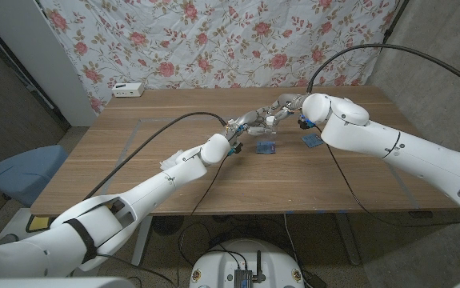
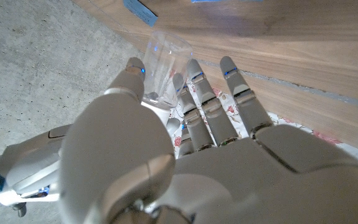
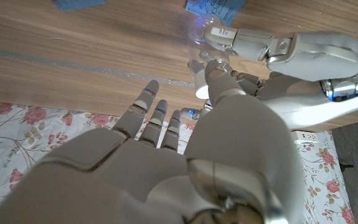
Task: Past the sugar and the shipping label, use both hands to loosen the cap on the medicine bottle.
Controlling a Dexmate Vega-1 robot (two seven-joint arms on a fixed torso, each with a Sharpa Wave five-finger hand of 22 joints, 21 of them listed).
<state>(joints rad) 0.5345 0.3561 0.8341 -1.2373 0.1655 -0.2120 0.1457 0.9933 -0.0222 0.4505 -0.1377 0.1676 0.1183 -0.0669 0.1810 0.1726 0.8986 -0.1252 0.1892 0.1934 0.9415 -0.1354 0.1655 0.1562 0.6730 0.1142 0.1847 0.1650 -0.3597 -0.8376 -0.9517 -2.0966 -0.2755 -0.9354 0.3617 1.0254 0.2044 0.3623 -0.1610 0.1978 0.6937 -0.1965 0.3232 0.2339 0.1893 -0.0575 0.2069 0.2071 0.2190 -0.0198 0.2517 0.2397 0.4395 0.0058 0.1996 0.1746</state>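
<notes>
Mid cap-loosening: my left hand (image 2: 166,143) pinches the clear medicine bottle (image 2: 166,65) above mid-table beyond the blue packets (image 1: 266,146), my right hand (image 3: 185,143) fingers at its cap end, hold unclear; next, firm grip and twist.

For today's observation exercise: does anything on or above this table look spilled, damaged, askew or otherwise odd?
Nothing looks spilled or damaged. The clear medicine bottle is held above the table between the left hand and right hand, and two blue packets lie flat nearby.
</notes>
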